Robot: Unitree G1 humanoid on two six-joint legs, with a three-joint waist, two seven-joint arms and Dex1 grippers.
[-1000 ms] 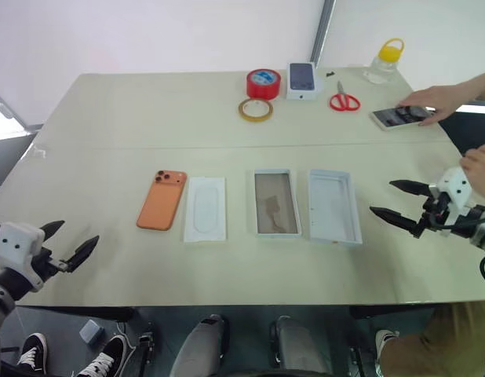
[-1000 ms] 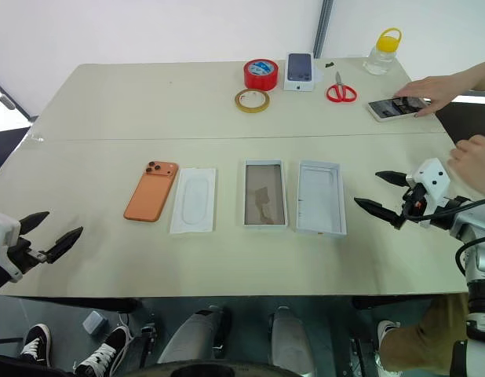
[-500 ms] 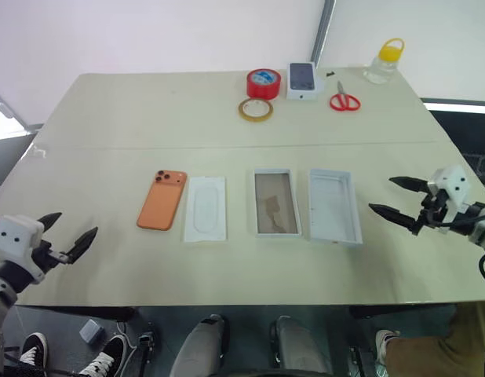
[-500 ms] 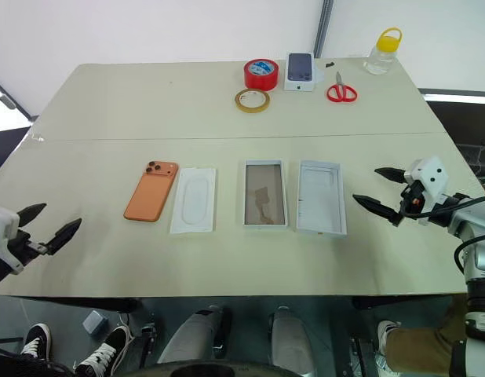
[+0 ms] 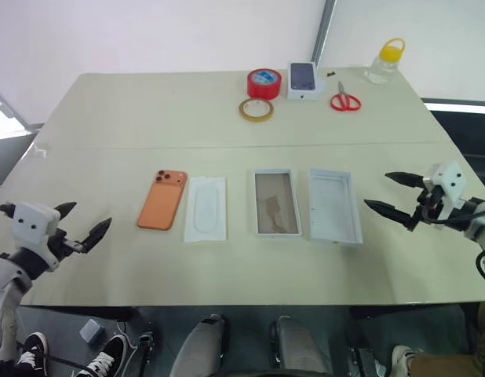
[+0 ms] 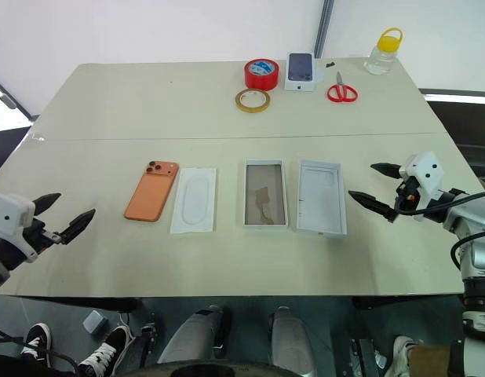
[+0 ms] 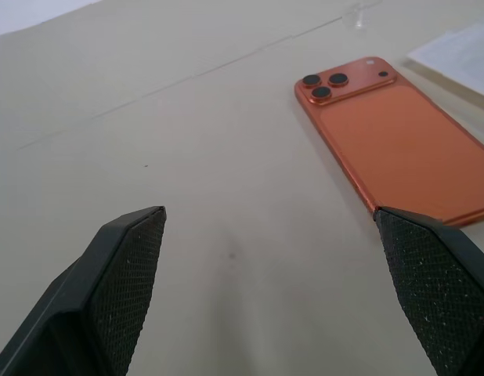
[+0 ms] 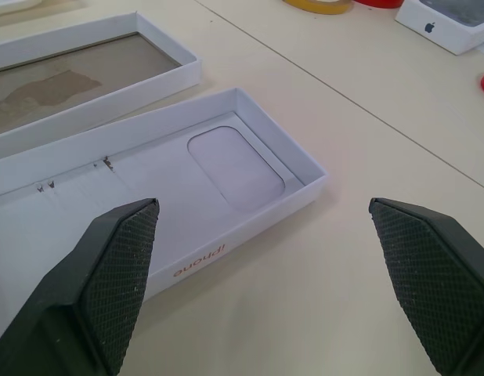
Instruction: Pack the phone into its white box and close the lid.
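Beige worktop (image 5: 109, 118), seam running left to right across the middle. In the middle row: flat white insert with an oval emboss (image 5: 206, 208), lying flat. Along the far edge, left to right: ring of yellowish tape (image 5: 256, 109) lying flat, just nearer than a red tape roll (image 5: 264, 83); small white box picturing a dark phone (image 5: 303, 80); red-handled scissors (image 5: 344, 100); clear bottle with a yellow cap (image 5: 384, 61) at the far right.

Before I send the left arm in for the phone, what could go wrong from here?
The phone lies flat, camera side up, beside the white insert; open fingers of the left gripper could nudge either. The white box and the lid sit close together, so placing the phone may shift the lid near the right gripper.
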